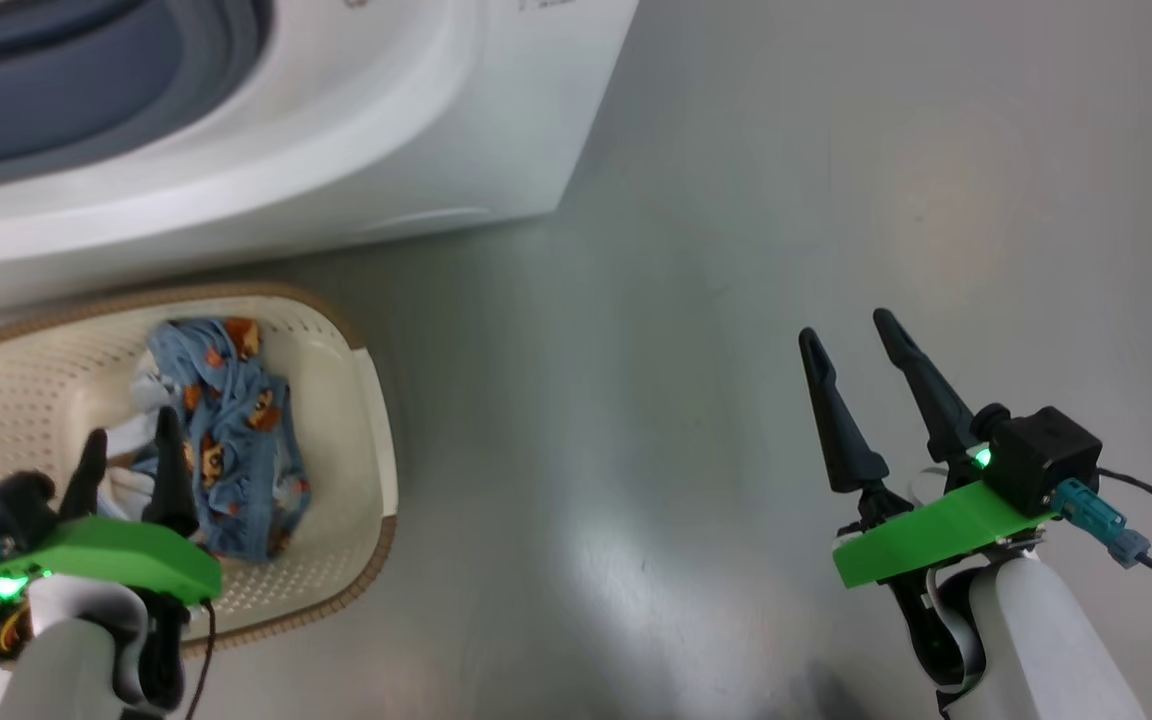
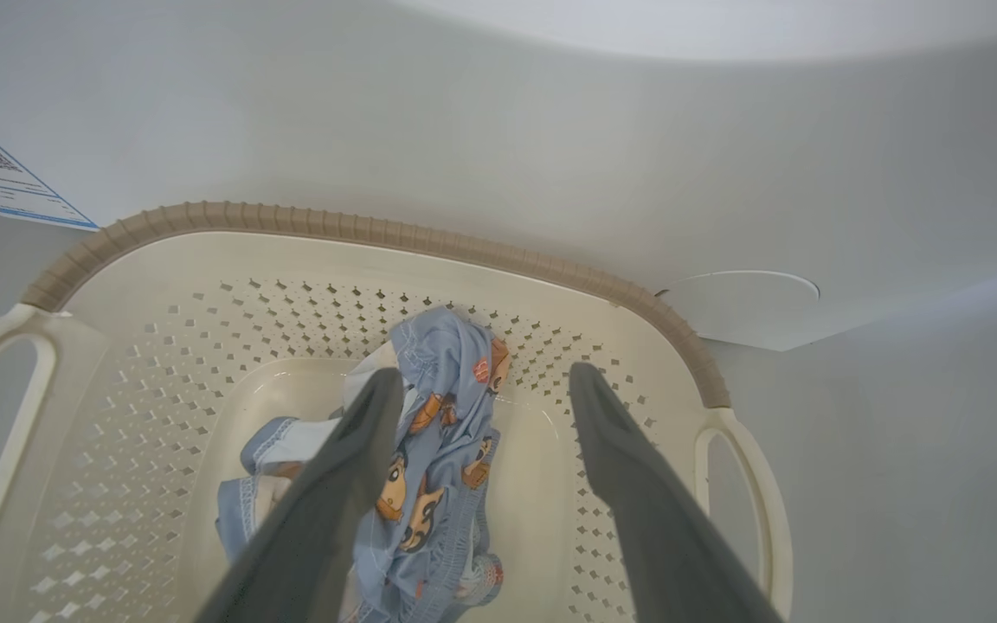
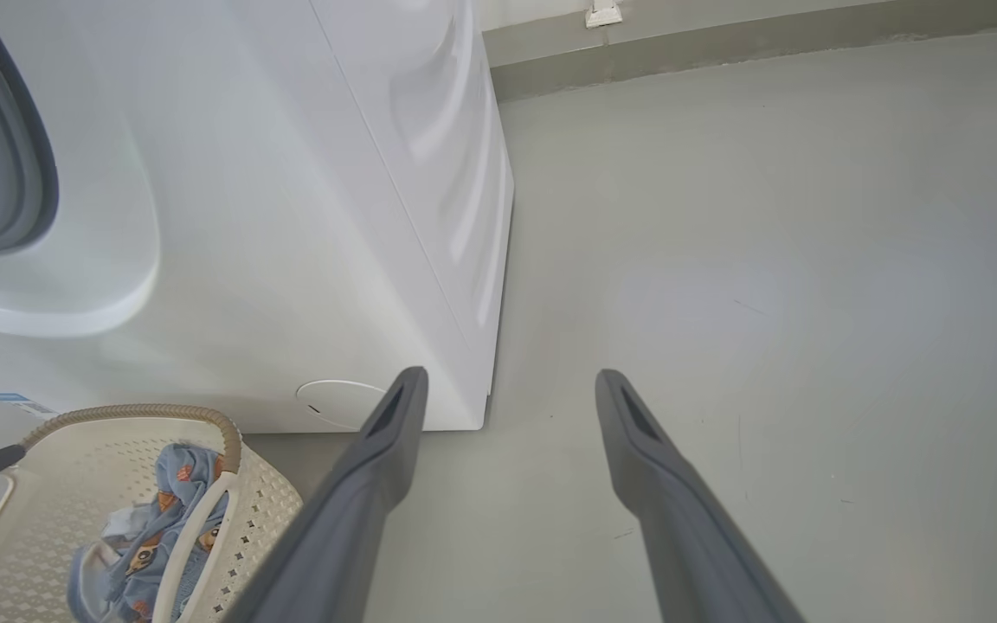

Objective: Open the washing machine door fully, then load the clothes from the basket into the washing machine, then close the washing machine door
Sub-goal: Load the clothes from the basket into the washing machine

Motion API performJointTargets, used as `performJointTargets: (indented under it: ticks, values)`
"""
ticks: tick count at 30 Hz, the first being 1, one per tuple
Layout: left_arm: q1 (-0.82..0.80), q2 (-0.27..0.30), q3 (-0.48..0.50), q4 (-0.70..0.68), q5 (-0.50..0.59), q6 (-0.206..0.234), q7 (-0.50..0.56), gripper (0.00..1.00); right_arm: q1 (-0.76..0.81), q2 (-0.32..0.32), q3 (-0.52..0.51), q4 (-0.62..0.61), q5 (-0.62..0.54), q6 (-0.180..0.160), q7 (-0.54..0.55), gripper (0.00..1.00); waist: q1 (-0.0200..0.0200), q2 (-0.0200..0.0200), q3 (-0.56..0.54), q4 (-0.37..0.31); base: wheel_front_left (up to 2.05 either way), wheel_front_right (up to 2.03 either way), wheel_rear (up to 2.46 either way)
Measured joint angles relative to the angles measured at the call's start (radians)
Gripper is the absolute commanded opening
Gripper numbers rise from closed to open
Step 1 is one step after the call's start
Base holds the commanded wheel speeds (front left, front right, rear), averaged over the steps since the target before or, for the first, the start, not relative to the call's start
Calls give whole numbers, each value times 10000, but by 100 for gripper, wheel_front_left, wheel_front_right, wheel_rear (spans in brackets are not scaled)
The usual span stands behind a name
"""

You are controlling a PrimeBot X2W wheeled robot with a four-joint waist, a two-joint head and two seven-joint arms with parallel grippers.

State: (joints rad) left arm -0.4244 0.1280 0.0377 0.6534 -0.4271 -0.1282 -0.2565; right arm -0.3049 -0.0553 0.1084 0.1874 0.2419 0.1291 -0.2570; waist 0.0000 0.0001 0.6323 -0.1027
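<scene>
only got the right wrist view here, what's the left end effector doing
Observer: The left end effector is open, hanging over the basket and pointing down at the clothes.
Operator: is it centred on them
Observer: Not quite. In the left wrist view one finger crosses the bundle; the other lies over bare basket floor.

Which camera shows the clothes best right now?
Left wrist view: the clothes sit centred, close up. Head view shows them partly behind the left gripper; right wrist view, small at the corner.
</scene>
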Motion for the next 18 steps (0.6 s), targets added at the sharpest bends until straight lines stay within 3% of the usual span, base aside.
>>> performJointTargets:
  ticks: [18]
  values:
    - [-1851, 1103, -1175, 2123, -372, -2, 0, 100, -476, -4, 173, -393, 178, 0, -2, 100, 0, 0, 2022, -252, 0, 0, 0]
